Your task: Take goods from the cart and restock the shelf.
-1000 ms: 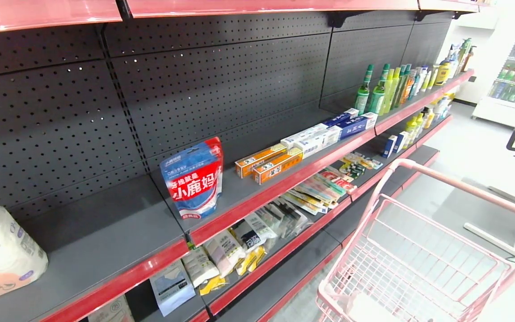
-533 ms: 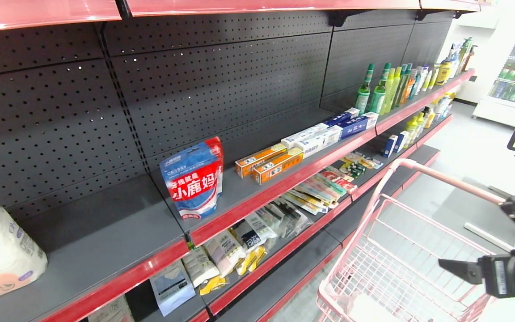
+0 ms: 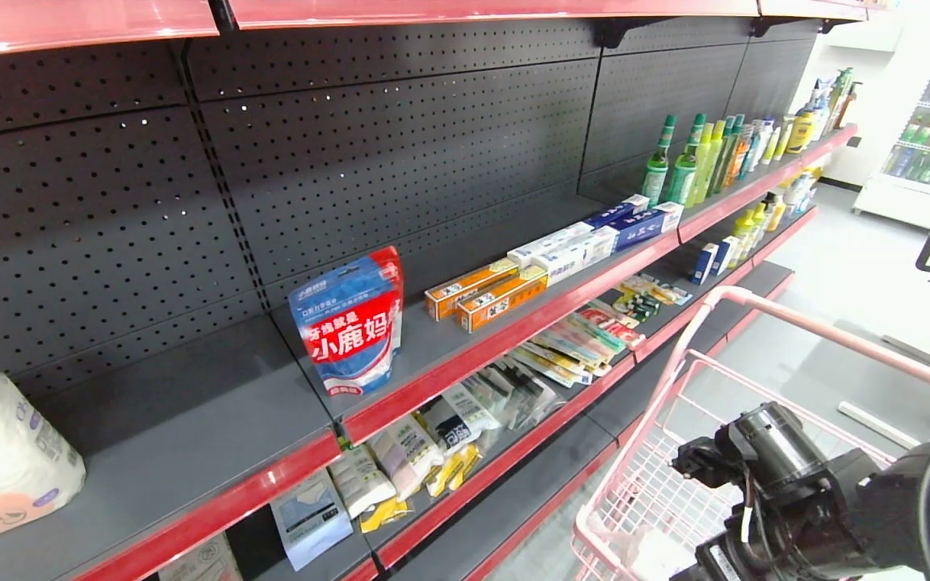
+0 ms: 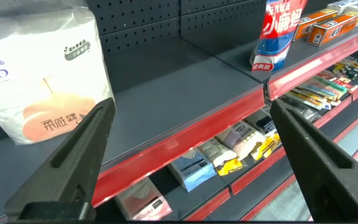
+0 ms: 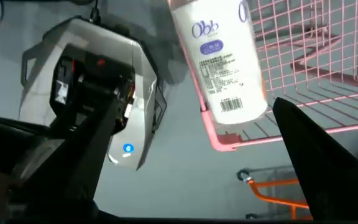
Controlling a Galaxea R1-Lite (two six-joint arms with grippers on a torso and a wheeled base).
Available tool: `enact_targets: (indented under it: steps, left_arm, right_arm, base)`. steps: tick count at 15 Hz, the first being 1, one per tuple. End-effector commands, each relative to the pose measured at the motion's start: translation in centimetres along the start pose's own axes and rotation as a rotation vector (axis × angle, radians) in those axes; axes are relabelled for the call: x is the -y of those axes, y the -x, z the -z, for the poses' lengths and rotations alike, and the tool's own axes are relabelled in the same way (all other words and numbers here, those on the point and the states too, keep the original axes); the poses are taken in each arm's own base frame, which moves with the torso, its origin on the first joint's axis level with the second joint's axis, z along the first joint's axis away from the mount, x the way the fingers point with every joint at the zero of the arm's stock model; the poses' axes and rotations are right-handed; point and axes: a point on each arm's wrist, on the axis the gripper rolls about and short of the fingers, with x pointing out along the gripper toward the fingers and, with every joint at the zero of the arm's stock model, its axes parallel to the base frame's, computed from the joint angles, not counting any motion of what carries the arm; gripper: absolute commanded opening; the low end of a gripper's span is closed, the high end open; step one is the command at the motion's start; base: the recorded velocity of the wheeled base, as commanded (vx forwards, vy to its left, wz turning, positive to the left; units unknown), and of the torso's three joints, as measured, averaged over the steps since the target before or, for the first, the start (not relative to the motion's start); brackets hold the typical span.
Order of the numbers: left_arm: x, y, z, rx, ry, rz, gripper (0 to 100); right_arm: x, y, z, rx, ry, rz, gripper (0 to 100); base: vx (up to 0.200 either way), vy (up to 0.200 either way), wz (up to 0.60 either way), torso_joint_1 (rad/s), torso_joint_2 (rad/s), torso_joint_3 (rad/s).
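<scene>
We are holding the empty right pincer [image 5: 194,104] wide open near the tissue pack [image 5: 219,56], risking snagging the cart rim [image 5: 229,142].

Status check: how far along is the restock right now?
Not done yet: one white paper-roll pack stands on the grey shelf board. In hand: nothing; the right gripper hangs open over a white blue-printed pack in the pink wire cart; the left gripper is open by the shelf. Left: grasp, lift, shelve it.

R arm [image 3: 836,500] black, glossy cyl. wrist [image 3: 772,440], thin cable [image 3: 746,504]; L fingers [image 4: 73,162] black wedges.
</scene>
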Motion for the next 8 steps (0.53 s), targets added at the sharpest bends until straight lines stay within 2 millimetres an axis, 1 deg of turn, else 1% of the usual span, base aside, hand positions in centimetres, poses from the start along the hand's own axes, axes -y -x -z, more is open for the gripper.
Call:
enact_targets:
  steps: [1, 6, 8]
  left_arm:
    - [0.00, 0.00, 0.00, 0.000, 0.000, 0.000, 100]
    - [0.00, 0.00, 0.00, 0.000, 0.000, 0.000, 100]
    - [0.00, 0.00, 0.00, 0.000, 0.000, 0.000, 100]
  right_arm:
    - [-0.25, -1.46, 0.69, -0.081, 0.017, -0.003, 100]
    - [-0.31, -1.83, 1.44, -0.119, 0.046, -0.005, 100]
    - [-0.29, -2.11, 1.50, -0.131, 0.119, -0.009, 100]
  base:
    - [0.000, 0.000, 0.00, -0.071, 0.10, 0.080]
    - [0.000, 0.000, 0.00, -0.100, 0.22, 0.120]
    - [0.000, 0.000, 0.00, -0.132, 0.30, 0.154]
